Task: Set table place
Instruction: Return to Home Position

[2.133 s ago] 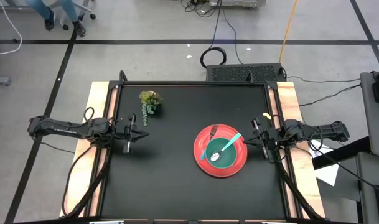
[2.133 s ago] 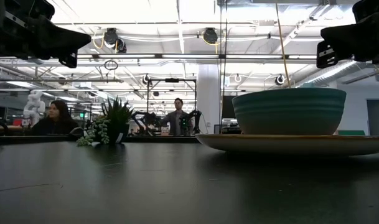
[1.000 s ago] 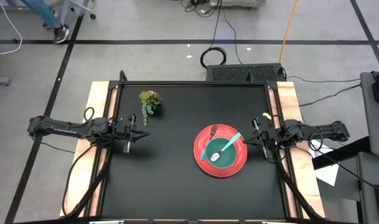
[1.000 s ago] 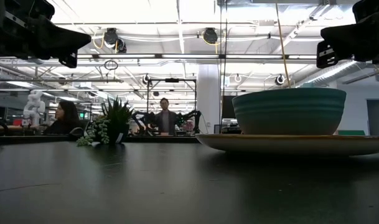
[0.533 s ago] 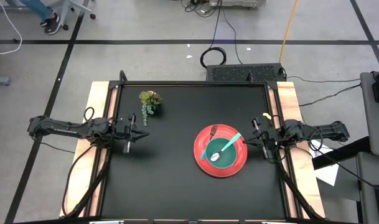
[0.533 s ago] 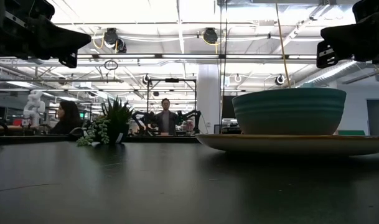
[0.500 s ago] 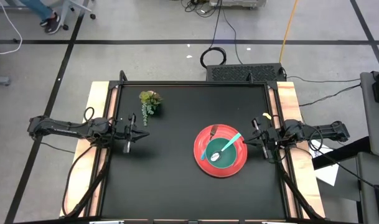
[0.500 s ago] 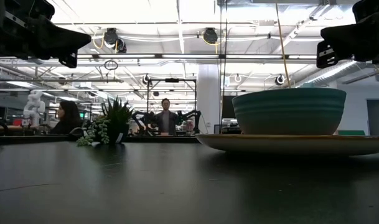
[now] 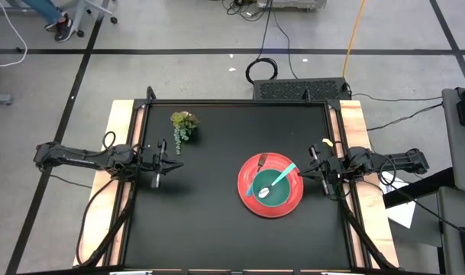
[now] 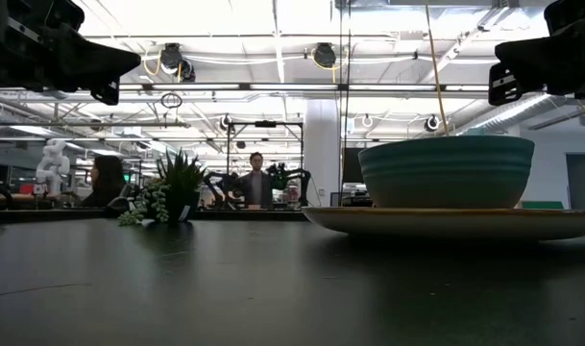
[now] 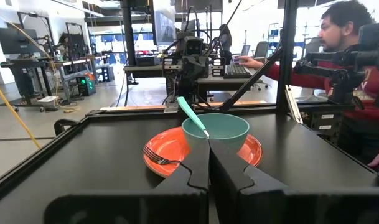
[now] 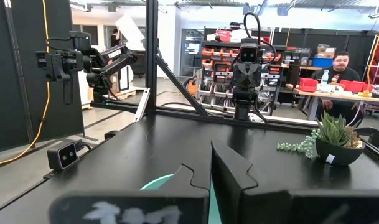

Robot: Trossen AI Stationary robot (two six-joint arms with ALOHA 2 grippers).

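A round red plate [image 9: 251, 200] lies on the black table [image 9: 209, 229], right of centre. A teal bowl [image 9: 267, 191] stands on it. A teal-handled spoon [image 9: 287, 173] rests in the bowl, its handle leaning over the rim. A fork [image 9: 261, 162] lies on the plate's far side; it also shows in the left wrist view [image 11: 159, 156]. My left gripper [image 9: 177, 162] hovers shut and empty at the table's left side, pointing toward the plate. My right gripper [image 9: 302, 176] hovers shut and empty just right of the plate.
A small green plant sprig [image 9: 184, 124] stands at the far left of the table, also in the low view [image 10: 167, 197]. Light wooden strips [image 9: 121, 153] run along both short sides. People show in the room beyond the table.
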